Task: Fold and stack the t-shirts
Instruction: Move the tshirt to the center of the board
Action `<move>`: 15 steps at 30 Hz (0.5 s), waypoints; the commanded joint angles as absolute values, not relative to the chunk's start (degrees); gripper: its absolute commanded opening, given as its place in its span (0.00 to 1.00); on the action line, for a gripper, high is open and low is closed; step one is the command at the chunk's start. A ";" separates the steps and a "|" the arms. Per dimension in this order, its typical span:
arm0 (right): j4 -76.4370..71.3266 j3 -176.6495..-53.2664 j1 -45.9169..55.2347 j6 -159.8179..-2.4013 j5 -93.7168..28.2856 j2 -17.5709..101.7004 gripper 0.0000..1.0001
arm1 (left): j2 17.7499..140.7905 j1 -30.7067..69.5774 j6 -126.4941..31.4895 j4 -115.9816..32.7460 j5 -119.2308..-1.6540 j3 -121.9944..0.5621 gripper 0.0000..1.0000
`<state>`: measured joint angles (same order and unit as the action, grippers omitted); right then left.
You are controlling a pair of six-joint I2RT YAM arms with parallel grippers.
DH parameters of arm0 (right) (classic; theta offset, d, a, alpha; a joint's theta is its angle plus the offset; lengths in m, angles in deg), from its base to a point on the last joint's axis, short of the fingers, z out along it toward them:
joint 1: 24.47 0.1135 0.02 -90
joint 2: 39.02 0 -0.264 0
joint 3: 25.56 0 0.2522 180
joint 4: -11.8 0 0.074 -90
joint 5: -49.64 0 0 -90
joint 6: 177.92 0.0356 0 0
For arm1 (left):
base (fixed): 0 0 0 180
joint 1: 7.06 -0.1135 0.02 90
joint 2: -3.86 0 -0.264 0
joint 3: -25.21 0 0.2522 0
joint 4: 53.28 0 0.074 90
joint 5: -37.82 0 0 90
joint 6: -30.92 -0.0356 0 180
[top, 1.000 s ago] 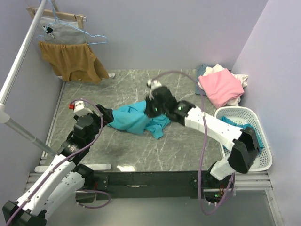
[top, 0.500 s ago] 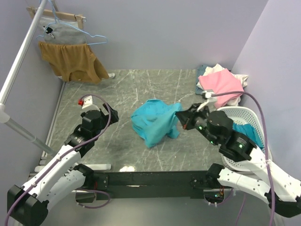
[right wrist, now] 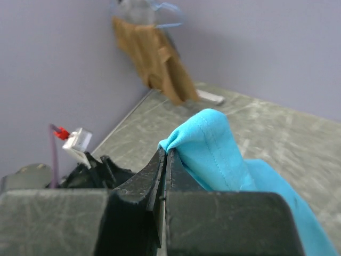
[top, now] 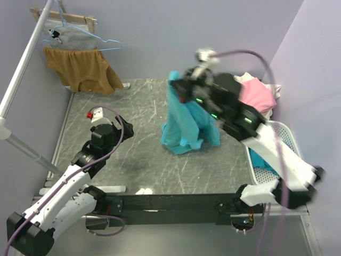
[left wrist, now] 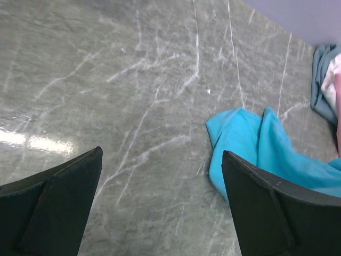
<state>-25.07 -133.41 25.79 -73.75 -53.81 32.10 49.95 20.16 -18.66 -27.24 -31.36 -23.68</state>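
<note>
Turquoise t-shirt (top: 186,122) hangs pinched in right pincer (right wrist: 165,156).

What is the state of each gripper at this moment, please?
Left gripper: open, holding nothing.
Right gripper: closed on the soft turquoise cloth t-shirt, which hangs from it.

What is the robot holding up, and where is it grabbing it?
The right hand pinches the turquoise t-shirt by a stitched edge; the left hand is empty.

The right arm (top: 240,114) looks smeared and hides part of the pink shirt (top: 261,93). The teal shirt (left wrist: 250,144) runs off the edge behind a pincer finger (left wrist: 277,213).
</note>
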 commanded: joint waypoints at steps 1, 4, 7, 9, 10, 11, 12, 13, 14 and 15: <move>-26.21 -141.70 26.07 -78.43 -40.72 49.55 0.00 | 45.62 20.18 -17.42 -25.36 -26.00 -26.87 0.99; -27.97 -150.57 26.07 -79.39 -36.51 61.06 0.00 | 42.11 20.18 -17.16 -24.49 -24.32 -26.43 1.00; -34.10 -167.57 25.89 -80.54 -33.68 73.98 0.00 | 37.54 20.18 -16.63 -24.13 -22.74 -25.99 0.99; -35.70 -173.51 25.81 -80.98 -33.50 82.05 0.00 | 35.78 20.09 -16.80 -23.96 -21.69 -25.81 0.99; -36.41 -177.71 25.81 -81.68 -32.89 84.10 0.00 | 34.20 20.18 -16.98 -24.04 -21.42 -25.73 0.99; -36.15 -178.80 25.63 -82.21 -32.97 85.68 0.00 | 33.58 20.18 -17.07 -23.96 -21.42 -25.64 0.99; -35.02 -178.81 25.46 -82.65 -33.23 87.35 0.00 | 32.96 20.09 -17.51 -24.65 -21.51 -25.29 0.99; -32.22 -177.15 25.11 -83.78 -33.67 87.54 0.00 | 32.09 20.18 -17.77 -25.27 -22.20 -24.94 1.00; -31.32 -176.44 24.75 -84.05 -34.29 87.72 0.00 | 31.90 20.09 -18.12 -25.97 -22.91 -24.50 0.99; -30.97 -175.65 24.32 -84.06 -35.95 87.64 0.16 | 31.81 20.18 -19.08 -27.89 -24.13 -23.80 0.99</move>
<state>-34.69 -173.25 25.64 -81.03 -35.06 90.39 32.81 20.14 -17.48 -23.85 -23.38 -24.03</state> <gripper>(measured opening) 0.007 0.995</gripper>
